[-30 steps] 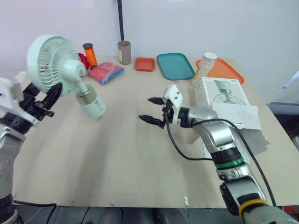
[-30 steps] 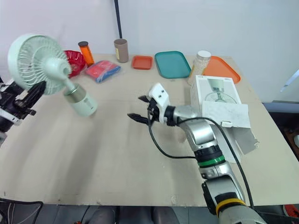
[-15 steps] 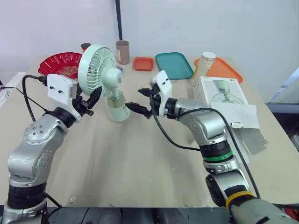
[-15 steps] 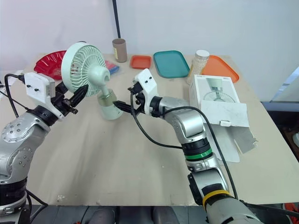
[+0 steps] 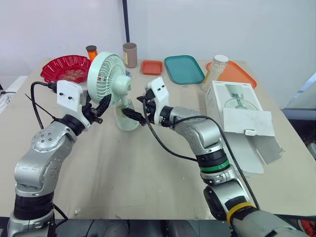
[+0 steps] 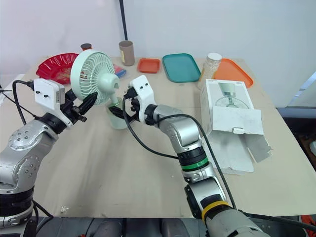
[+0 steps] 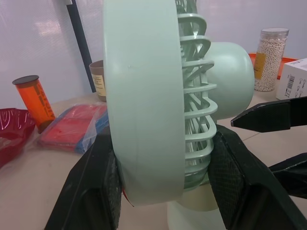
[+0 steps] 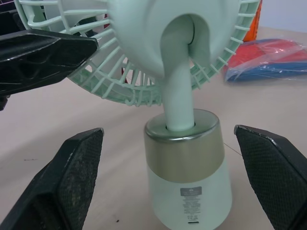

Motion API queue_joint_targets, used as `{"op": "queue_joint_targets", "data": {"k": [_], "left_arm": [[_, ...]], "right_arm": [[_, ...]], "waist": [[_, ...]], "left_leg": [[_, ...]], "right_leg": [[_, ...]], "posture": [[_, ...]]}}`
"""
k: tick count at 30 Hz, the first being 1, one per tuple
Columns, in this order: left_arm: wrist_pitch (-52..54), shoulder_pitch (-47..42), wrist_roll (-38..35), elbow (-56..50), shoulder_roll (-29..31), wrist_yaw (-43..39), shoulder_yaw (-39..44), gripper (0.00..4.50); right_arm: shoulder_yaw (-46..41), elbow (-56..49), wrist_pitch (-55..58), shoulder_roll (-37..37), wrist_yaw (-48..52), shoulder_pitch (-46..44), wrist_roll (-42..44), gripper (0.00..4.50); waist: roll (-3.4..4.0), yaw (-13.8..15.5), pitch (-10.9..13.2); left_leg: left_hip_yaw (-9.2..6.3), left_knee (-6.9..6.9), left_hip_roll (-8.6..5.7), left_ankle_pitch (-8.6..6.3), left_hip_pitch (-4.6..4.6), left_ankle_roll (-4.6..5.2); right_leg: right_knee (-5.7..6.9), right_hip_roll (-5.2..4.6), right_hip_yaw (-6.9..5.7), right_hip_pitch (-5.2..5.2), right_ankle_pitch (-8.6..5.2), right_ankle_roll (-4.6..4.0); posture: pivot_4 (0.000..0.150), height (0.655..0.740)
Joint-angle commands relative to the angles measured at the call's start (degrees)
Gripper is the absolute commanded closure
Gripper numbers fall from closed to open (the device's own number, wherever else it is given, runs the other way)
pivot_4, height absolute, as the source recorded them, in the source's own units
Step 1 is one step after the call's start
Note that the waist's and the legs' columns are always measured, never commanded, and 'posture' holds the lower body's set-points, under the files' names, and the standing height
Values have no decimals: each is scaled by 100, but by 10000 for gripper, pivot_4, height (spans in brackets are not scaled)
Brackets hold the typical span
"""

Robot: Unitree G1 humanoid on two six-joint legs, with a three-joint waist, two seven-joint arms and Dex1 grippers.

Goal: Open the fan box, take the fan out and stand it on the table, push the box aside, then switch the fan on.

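The fan (image 5: 114, 89) is out of the opened box (image 5: 237, 111), its base still held up above the worktop (image 5: 123, 173). The left pincer (image 7: 163, 191) clamps the fan's head. The right pincer (image 8: 168, 139) gapes wide around the base, touching nothing. Left to do: set the fan down, release, push the box aside, switch on.

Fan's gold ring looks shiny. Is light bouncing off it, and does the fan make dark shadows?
Right wrist view: the fan has a metal ring with a soft pale sheen, no harsh glare. Left eye view: shadows on the table are faint and soft-edged, so the light looks even.
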Motion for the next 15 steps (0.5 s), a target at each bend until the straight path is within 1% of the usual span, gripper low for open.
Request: {"op": "queue_joint_targets", "data": {"k": [1,15], "left_arm": [[-108,-306,-29,-275,-96,-16,8,25337],[-42,-308,-4,-316,-157,-121,-19,25337]], "right_arm": [[-16,-32,-160,112,-47,-188,7,0],[-108,220,-323,210,-169,-298,-76,0]], "waist": [[0,2,0],[0,-2,0]], "left_leg": [[0,0,0,0,0,0],[0,0,0,0,0,0]], "right_leg": [[0,0,0,0,0,0],[0,0,0,-1,0,0]], "posture": [[1500,7400],[1500,7400]]}}
